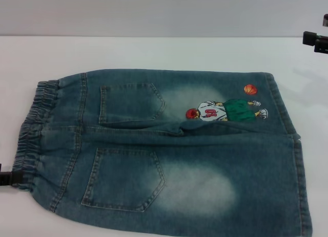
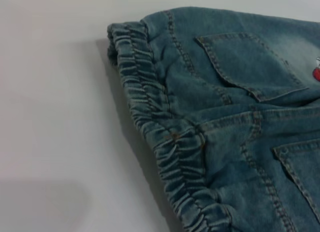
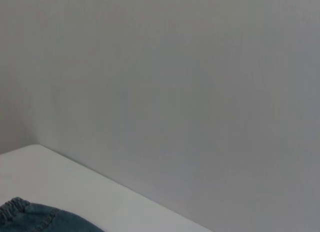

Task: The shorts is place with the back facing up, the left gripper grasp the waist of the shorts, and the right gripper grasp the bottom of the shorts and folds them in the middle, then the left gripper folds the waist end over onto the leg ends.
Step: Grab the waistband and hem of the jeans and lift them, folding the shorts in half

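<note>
The shorts [image 1: 169, 150] lie flat on the white table [image 1: 154, 52], back up, with two back pockets and the embroidered basketball player [image 1: 225, 110] showing. The waist of the shorts [image 1: 32, 129] is at the left, a ruched elastic band that the left wrist view shows close up as the waist [image 2: 150, 111]. The bottom of the shorts [image 1: 294, 145] runs along the right side. A black piece of my left gripper [image 1: 7, 178] pokes in at the left edge beside the waist's near end. My right gripper [image 1: 315, 41] hangs above the table's far right, apart from the shorts.
A grey wall [image 1: 164, 12] stands behind the table's far edge. In the right wrist view a corner of the shorts [image 3: 35, 218] lies on the table [image 3: 60, 182] below the wall. Bare tabletop shows left of the waist [image 2: 55, 117].
</note>
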Motion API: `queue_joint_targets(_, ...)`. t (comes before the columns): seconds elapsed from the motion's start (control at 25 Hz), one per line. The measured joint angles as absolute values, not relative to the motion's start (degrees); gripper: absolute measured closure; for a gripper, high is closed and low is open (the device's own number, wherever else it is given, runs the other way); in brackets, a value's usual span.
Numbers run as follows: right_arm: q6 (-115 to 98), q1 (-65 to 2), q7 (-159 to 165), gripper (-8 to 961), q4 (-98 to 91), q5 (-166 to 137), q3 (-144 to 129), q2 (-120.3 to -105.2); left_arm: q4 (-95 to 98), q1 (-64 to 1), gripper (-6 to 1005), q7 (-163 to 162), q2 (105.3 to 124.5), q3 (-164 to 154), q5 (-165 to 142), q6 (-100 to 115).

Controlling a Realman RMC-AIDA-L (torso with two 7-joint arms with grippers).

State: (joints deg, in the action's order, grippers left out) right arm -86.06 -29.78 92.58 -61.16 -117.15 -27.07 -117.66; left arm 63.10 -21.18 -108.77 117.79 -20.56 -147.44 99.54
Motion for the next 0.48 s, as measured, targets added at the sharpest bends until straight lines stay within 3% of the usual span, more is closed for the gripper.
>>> queue_joint_targets(0.48,-86.27,-29.62,90.96,187,-61.12,-116.21,-27.07,-118.22,61.46,-21.44,171,-109.34,117.77,-21.61,-148.93,97.56)
